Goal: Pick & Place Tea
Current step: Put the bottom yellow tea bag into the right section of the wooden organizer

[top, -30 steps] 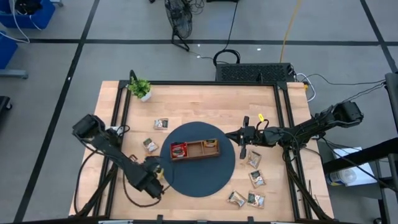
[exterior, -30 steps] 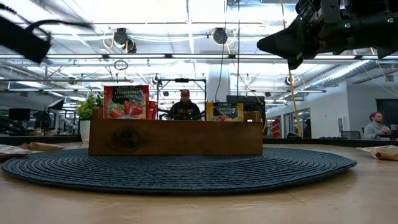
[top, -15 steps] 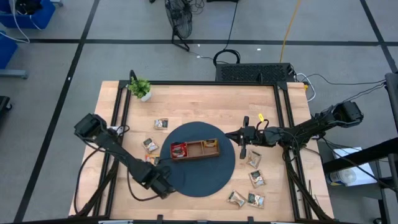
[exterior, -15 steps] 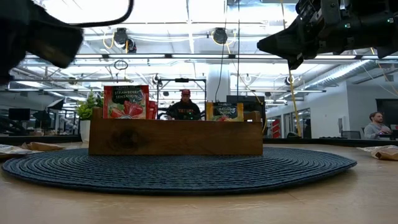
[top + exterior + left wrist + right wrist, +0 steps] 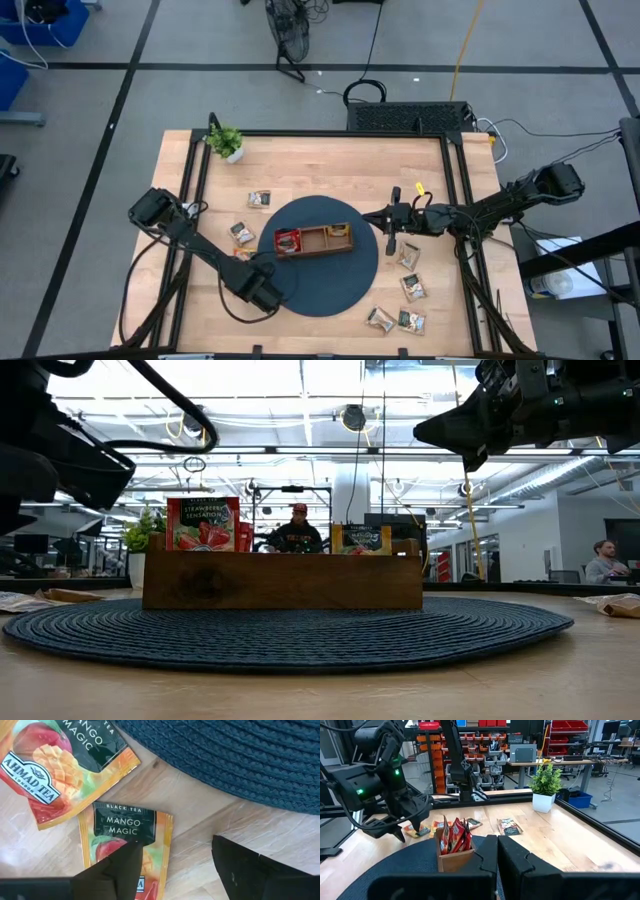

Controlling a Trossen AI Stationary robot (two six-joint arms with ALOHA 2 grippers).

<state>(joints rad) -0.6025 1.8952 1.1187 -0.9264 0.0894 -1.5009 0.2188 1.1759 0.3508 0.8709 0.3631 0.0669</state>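
L claw (image 5: 175, 845) hangs low over bare wood just off the curved rim of the dark round mat (image 5: 235, 765). Its fingers (image 5: 117, 870) are parted w/ nothing between them, so released. One tip overlaps a Mango Magic sachet (image 5: 125, 827) lying flat. A 2nd mango sachet (image 5: 65, 765) lies just beside it toward upper left, corners nearly touching. Only the L wrist view reads these labels. From above, L claw (image 5: 250, 265) sits lower left of the mat (image 5: 320, 290), w/ open counter (image 5: 330, 165) along the top. The wooden tray (image 5: 313, 240) sits mid-mat: red sachets (image 5: 288, 240) in its left bay, a dark-and-orange one (image 5: 339, 232) in the right, middle bay bare. R claw (image 5: 368, 213), clenched on nothing, hovers at the mat's right rim. Loose sachets (image 5: 413, 287) lie lower right, apart from it. The low view shows the tray's sachets upright and people in the room behind.
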